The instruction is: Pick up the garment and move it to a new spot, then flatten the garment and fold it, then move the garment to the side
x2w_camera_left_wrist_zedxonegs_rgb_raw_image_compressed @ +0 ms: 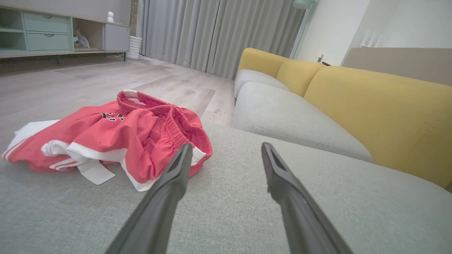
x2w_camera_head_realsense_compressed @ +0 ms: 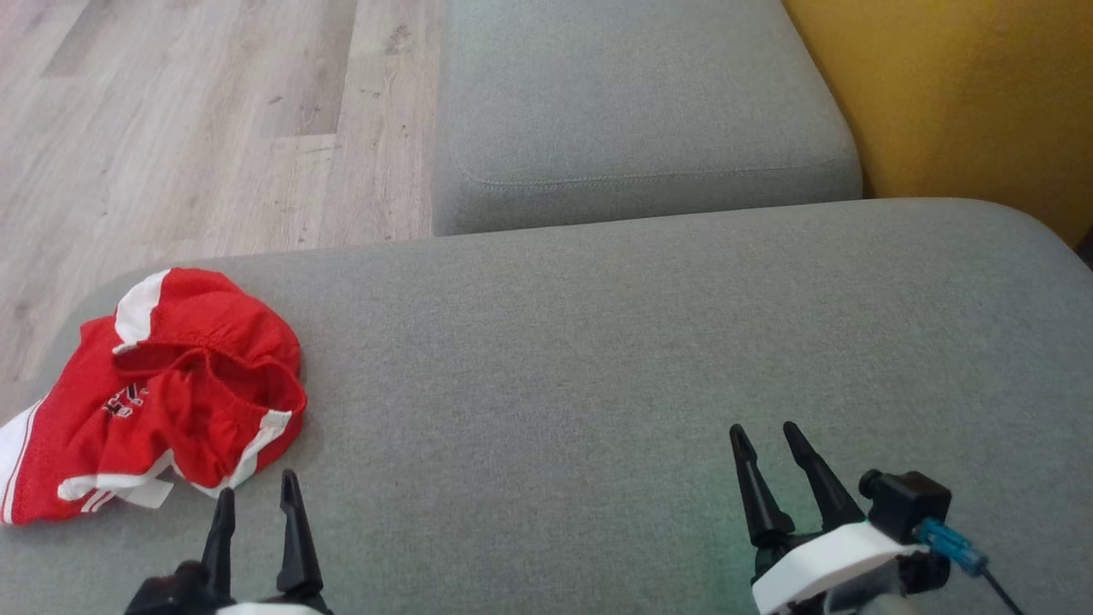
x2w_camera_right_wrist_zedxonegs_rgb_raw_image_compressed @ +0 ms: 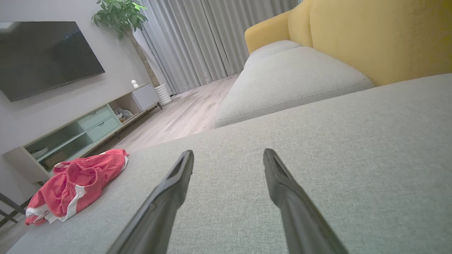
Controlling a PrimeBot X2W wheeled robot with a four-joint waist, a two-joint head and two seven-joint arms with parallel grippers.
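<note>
The garment (x2w_camera_head_realsense_compressed: 171, 393) is a pair of red shorts with white stripes, crumpled in a heap at the left end of the grey sofa cushion (x2w_camera_head_realsense_compressed: 640, 342). In the left wrist view the garment (x2w_camera_left_wrist_zedxonegs_rgb_raw_image_compressed: 116, 137) lies just ahead and to the left of my fingers. My left gripper (x2w_camera_head_realsense_compressed: 256, 491) stands open and empty right below the heap's near edge, not touching it. My right gripper (x2w_camera_head_realsense_compressed: 764, 431) is open and empty over bare cushion far to the right. In the right wrist view the garment (x2w_camera_right_wrist_zedxonegs_rgb_raw_image_compressed: 74, 183) sits far off to the left.
A second grey seat cushion (x2w_camera_head_realsense_compressed: 632, 102) lies beyond, with the yellow sofa back (x2w_camera_head_realsense_compressed: 965, 94) to the right. Wooden floor (x2w_camera_head_realsense_compressed: 196, 120) drops off past the cushion's left and far edges. A TV cabinet (x2w_camera_right_wrist_zedxonegs_rgb_raw_image_compressed: 84, 130) and curtains (x2w_camera_left_wrist_zedxonegs_rgb_raw_image_compressed: 219, 31) stand across the room.
</note>
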